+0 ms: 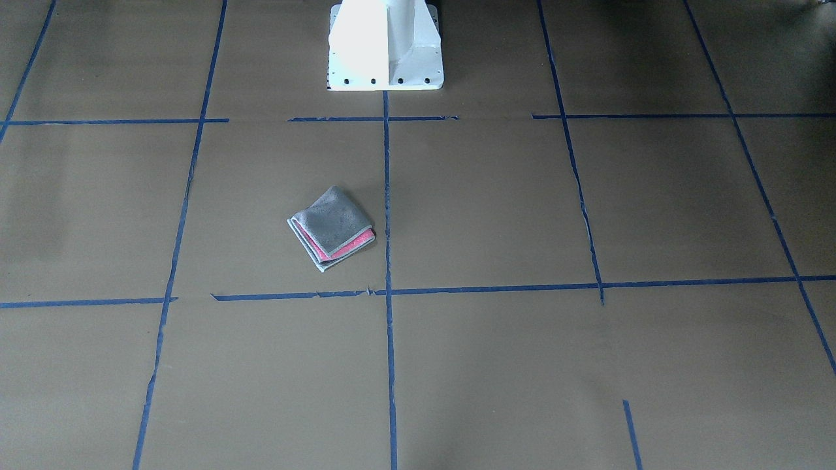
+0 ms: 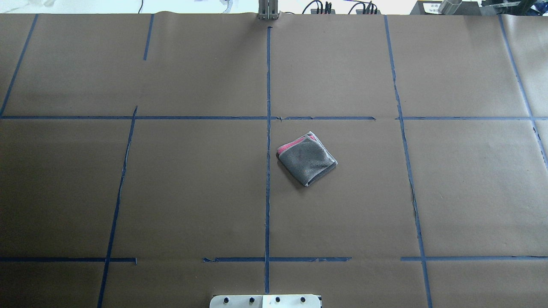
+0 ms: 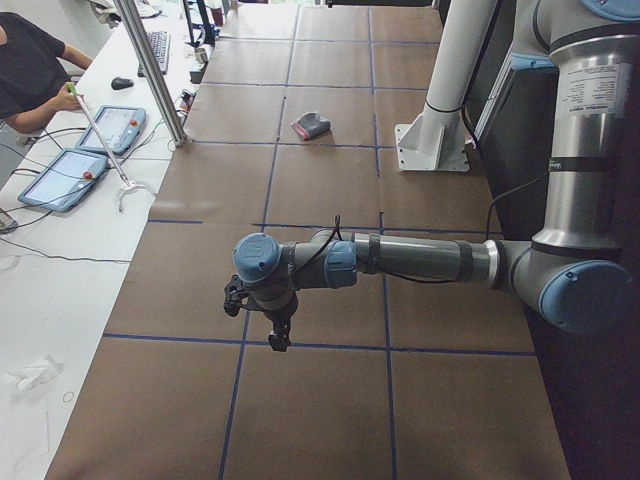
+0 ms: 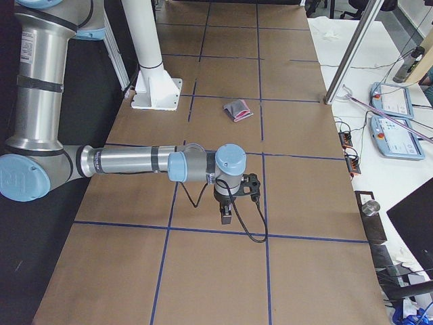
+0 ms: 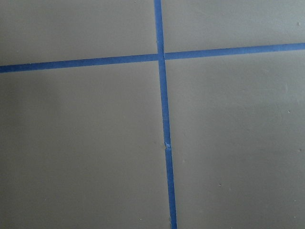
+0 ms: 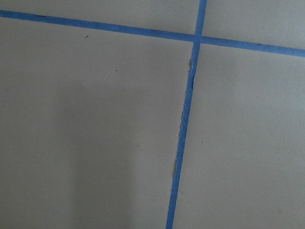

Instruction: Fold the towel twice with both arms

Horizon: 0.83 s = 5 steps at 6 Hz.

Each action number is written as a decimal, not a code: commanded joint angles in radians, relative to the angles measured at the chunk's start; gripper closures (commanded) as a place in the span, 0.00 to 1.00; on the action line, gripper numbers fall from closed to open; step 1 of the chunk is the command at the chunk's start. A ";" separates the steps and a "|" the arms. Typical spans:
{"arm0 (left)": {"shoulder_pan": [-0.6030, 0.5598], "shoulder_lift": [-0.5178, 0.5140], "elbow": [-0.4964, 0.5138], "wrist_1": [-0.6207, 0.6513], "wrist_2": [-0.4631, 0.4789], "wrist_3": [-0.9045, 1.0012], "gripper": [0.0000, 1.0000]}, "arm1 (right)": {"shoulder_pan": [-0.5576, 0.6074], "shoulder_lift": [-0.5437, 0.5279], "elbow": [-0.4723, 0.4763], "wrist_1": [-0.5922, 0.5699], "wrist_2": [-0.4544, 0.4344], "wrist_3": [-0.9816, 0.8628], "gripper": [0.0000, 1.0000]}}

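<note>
The towel (image 2: 306, 157) lies folded into a small square on the brown table, grey face up with a pink edge showing; it also shows in the front-facing view (image 1: 332, 228), the left view (image 3: 312, 126) and the right view (image 4: 237, 108). My left gripper (image 3: 279, 340) shows only in the left view, hanging over the table far from the towel. My right gripper (image 4: 226, 218) shows only in the right view, also far from the towel. Both are open. Both wrist views show only bare table and blue tape.
Blue tape lines (image 2: 268, 141) grid the brown paper table. The white pedestal base (image 1: 385, 46) stands at the robot's side. An operator (image 3: 30, 70) sits by tablets (image 3: 65, 178) beyond the table's far edge. A metal post (image 3: 150, 70) stands there.
</note>
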 commanded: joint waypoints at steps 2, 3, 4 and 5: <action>-0.001 0.017 -0.016 -0.039 0.002 -0.004 0.00 | 0.000 -0.002 0.009 0.002 0.002 -0.011 0.00; -0.001 0.018 -0.014 -0.039 0.001 -0.004 0.00 | 0.000 -0.002 0.009 0.002 0.001 -0.011 0.00; -0.001 0.018 -0.013 -0.039 0.001 -0.004 0.00 | 0.000 -0.002 0.009 0.002 -0.004 -0.014 0.00; -0.001 0.017 -0.013 -0.039 0.001 -0.004 0.00 | 0.000 -0.002 0.010 0.003 -0.004 -0.014 0.00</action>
